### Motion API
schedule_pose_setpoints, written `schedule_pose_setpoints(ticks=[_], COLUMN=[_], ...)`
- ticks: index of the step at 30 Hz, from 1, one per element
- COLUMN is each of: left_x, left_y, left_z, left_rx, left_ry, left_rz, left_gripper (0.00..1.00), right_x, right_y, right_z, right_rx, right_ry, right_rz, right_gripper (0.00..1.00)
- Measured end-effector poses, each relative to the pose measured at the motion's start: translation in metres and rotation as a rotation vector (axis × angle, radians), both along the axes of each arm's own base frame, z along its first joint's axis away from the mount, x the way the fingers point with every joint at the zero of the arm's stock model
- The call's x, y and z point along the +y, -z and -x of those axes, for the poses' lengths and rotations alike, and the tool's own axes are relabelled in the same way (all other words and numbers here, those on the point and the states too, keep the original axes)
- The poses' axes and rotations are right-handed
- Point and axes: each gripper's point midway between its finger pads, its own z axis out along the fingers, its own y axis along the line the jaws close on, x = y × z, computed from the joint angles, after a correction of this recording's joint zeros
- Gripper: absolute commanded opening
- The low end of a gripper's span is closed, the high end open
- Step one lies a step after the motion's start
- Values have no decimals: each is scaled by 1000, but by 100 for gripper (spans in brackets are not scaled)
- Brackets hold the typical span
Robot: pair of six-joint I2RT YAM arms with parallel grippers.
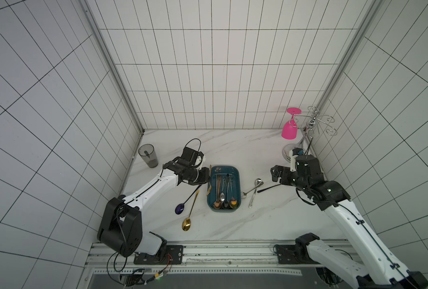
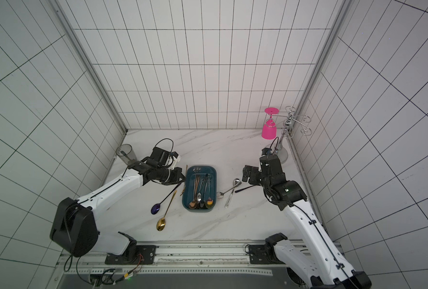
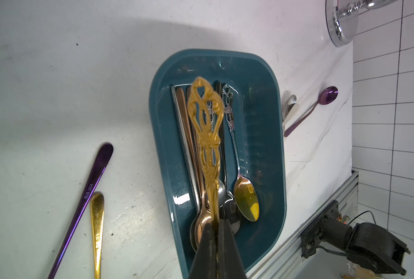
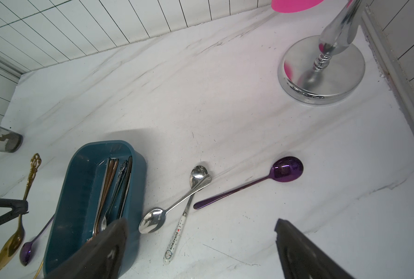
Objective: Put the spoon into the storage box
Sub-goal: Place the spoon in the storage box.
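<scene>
Mock kitchen cell — tiled walls [image 1: 208, 75], marble counter [image 1: 233, 147].

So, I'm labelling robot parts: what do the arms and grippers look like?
The left arm and right arm have white shells, black joint housings and thin black cables running along them. The left gripper and right gripper have dark, tapering fingers.
</scene>
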Motion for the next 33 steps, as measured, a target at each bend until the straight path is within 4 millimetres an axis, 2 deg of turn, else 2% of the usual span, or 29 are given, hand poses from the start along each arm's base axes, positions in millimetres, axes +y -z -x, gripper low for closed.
schedule_pose_setpoints(ticks=[6,12,17,21,28,30,33], left_x=[-16,-36,-32,-28,-24,-23,-24], left_y=[13,33,46,49,44,35,16], left_z=[2,10,5,3,1,-1,-2], left_rx=[38,73,83,79,46,18,-42], left_ry=[-16,30,5,-12,-23,-25,-14], left_rz=[14,-28,-77,-103,-121,-114,-90], left_gripper=[0,0,0,0,39,47,52], right_x=[0,-1,-2,-2,5,7,10], right_y=[1,18,18,19,38,47,58], right_z=[2,9,13,14,16,17,19], right_rx=[11,56,56,58,132,165,215], right_ry=[17,32,36,33,29,36,56], right_rz=[-32,-45,-55,-59,-81,-96,-126], right_gripper=[99,99,99,99,98,99,96])
